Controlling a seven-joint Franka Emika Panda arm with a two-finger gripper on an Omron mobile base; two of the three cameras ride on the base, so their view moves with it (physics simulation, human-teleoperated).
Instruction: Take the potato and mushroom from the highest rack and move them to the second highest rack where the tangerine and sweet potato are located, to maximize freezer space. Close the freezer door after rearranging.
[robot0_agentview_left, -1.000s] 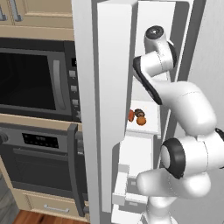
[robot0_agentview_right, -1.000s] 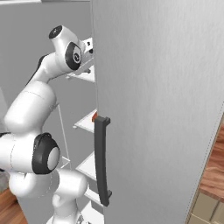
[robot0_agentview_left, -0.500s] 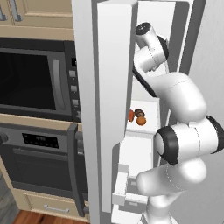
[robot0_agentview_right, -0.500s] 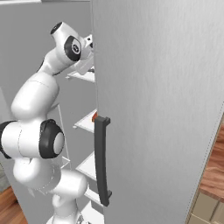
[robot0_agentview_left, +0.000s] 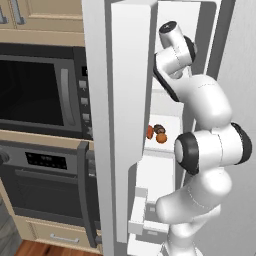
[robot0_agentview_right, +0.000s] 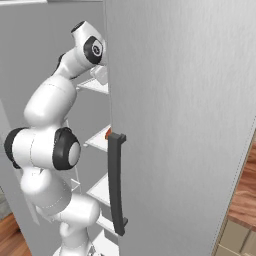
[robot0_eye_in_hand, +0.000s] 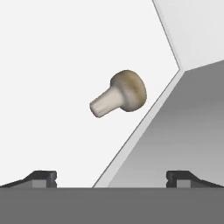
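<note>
Gripper (robot0_eye_in_hand: 111, 177) jaws spread wide and empty, aimed at the mushroom (robot0_eye_in_hand: 120, 93) lying on its side on a white shelf near the corner of the freezer (robot0_agentview_left: 200, 30). Lower down, tangerine (robot0_agentview_left: 161, 138) and sweet potato (robot0_agentview_left: 149, 132) close together on a shelf, the latter partly screened by the open freezer door (robot0_agentview_left: 131, 100), with black wall ovens (robot0_agentview_left: 40, 85) to the left. Compared with a second earlier, arm reaching deeper and higher into the freezer, wrist tucked behind the door edge.

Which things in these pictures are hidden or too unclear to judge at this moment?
- Gripper: hand view, cut by the bottom edge, tips alone visible; wide apart, nothing held.
- Mushroom: hand view, whether it touches a shelf is unclear.
- Sweet potato: left base view, partly behind the freezer door.
</note>
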